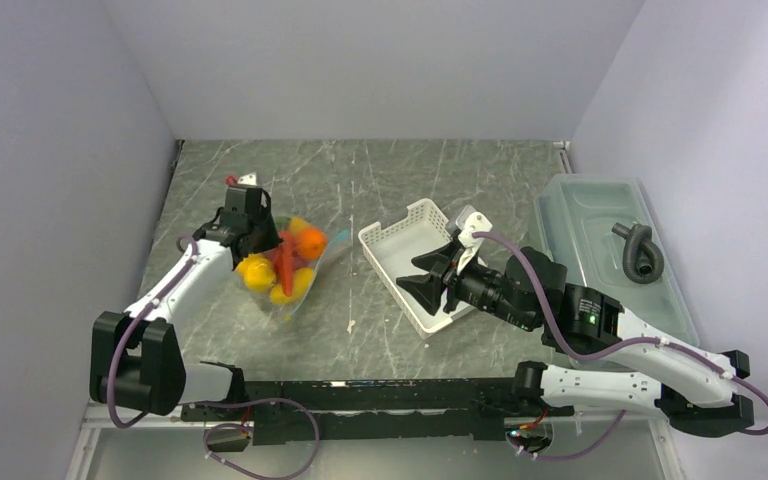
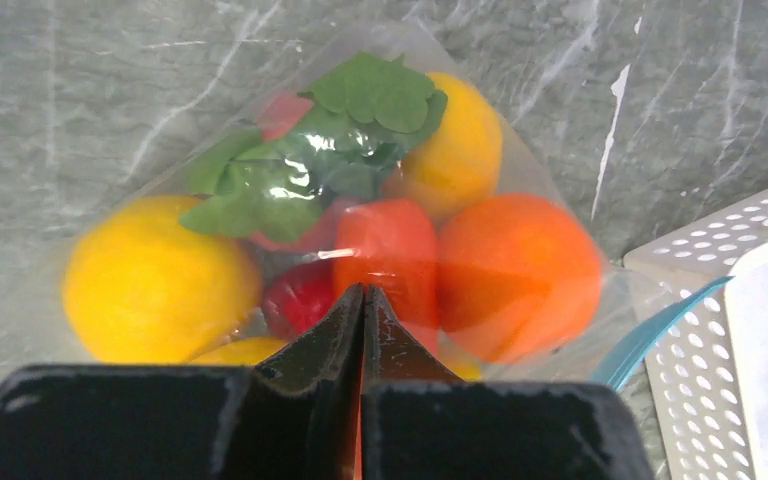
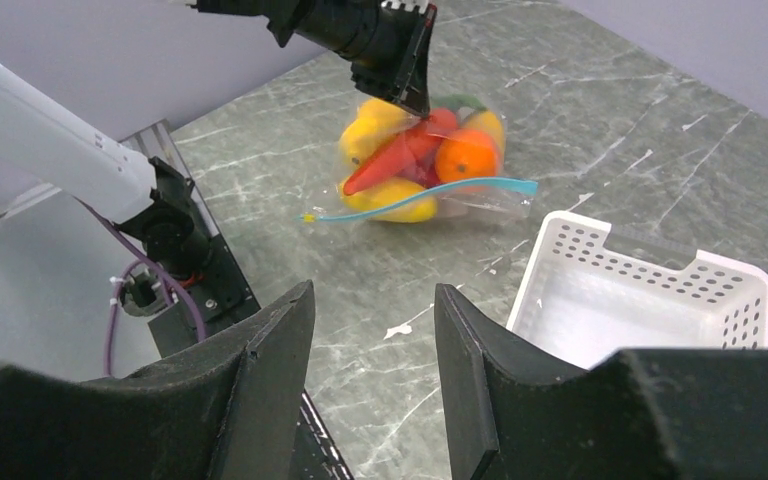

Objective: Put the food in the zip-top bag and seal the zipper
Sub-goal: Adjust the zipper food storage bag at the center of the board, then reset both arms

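Observation:
The zip-top bag (image 1: pixel 285 268) lies on the left of the table, full of the food: an orange (image 2: pixel 520 270), a lemon (image 2: pixel 155 280), a carrot (image 3: pixel 385 160), red pieces and green leaves (image 2: pixel 350 130). Its teal zipper (image 3: pixel 430 192) curves along the mouth on the side facing the basket, and that mouth looks loosely agape. My left gripper (image 2: pixel 363 290) is pressed shut on the bag's film over the middle, above the carrot. My right gripper (image 3: pixel 375 300) hovers open and empty over the basket's near side, well apart from the bag.
A white perforated basket (image 1: pixel 390 240) stands empty mid-table, just right of the bag. A large translucent lidded bin (image 1: pixel 580 200) with a grey hose piece (image 1: pixel 640 252) on it sits at the far right. Walls close in the table on three sides.

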You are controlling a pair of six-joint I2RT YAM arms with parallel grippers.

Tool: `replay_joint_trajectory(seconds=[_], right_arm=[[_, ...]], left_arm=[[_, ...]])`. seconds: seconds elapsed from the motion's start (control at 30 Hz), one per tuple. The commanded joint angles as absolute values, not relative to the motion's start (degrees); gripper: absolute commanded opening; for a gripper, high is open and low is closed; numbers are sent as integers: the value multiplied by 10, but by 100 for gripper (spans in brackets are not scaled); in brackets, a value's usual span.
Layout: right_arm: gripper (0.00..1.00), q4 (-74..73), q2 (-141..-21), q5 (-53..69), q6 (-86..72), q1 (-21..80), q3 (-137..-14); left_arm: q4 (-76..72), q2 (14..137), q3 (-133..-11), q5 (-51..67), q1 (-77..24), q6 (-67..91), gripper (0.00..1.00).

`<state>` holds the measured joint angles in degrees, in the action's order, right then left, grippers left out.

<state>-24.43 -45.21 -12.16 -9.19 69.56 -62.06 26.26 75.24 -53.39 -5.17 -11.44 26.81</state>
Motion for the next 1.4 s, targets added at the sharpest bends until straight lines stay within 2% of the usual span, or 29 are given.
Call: replay_joint_trajectory(seconds=[0.0,0.13,0.5,1.13,1.37], right_arm=[[51,-249,-449,-131,-84,693,-625],[51,-246,-455,-129,-83,693,-627],[52,-242,-465,-123,-95,692,-633],[58,-247,-465,-149,-102,690,-630],[61,-244,-485,-160,-104,683,-631]], left_arm=[[263,787,-456,-23,-137,305,8],[256,782,-443,-28,-163,303,8],[309,714,-499,-44,-175,284,10],[397,598,-624,-48,-175,216,38],[407,576,-663,42,-175,161,47]])
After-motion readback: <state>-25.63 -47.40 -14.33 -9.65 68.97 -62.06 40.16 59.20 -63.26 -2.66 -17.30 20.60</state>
